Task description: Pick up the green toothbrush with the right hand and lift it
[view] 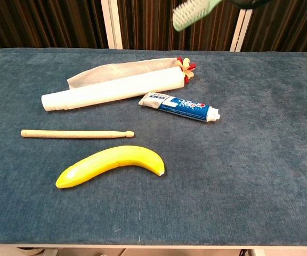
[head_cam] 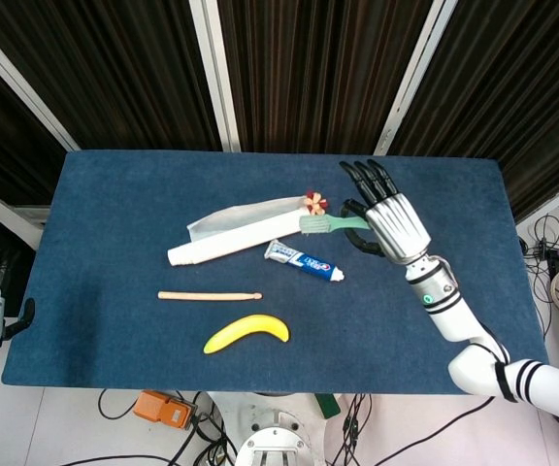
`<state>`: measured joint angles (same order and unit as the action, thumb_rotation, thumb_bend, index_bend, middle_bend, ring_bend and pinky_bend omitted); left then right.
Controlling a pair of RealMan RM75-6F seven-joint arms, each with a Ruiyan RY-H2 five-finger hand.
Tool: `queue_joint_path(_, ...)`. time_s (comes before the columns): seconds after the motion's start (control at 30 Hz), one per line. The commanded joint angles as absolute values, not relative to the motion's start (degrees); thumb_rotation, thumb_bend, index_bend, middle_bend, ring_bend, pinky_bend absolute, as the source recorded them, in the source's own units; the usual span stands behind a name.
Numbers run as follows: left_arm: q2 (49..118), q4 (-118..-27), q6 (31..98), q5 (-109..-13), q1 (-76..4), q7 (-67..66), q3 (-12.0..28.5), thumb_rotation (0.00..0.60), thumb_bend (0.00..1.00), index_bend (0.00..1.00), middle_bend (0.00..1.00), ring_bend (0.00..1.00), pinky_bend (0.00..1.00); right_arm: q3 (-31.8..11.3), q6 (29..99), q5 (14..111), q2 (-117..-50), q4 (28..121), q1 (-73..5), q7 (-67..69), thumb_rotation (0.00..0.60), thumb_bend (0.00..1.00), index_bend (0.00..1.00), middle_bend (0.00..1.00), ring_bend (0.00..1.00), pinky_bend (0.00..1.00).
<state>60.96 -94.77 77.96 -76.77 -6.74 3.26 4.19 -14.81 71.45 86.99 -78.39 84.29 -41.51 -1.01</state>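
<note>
Your right hand (head_cam: pixel 388 221) gripped the green toothbrush (head_cam: pixel 330 224) by its handle end, holding it clear above the table (head_cam: pixel 115 194) with bristles out left; it looked light, stiff and slippery, so that handle hold suited it

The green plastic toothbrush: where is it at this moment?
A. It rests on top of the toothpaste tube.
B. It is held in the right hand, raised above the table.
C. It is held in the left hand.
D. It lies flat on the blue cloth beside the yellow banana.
B: the right hand holds the green plastic toothbrush by its handle, and in the chest view its bristle head is high above the blue cloth table, touching nothing.
</note>
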Motion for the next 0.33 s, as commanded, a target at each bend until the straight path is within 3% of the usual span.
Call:
queue_joint_path(0.03, 60.96, -94.79, 77.99, -76.75, -6.72, 3.24, 4.19, 0.600, 0.44, 0.07, 0.00, 0.00, 0.00, -15.09, 72.86, 87.73, -76.81, 86.55, -40.61, -0.37, 0.600, 0.58, 0.90, 0.03, 0.02, 0.04)
queue_joint_path(0.33, 60.96, -94.91, 77.99, -76.62, -6.68, 3.03, 4.22, 0.600, 0.44, 0.07, 0.00, 0.00, 0.00, -14.73, 74.14, 88.07, -75.01, 88.70, -39.44, -1.50, 0.600, 0.58, 0.90, 0.03, 0.02, 0.04)
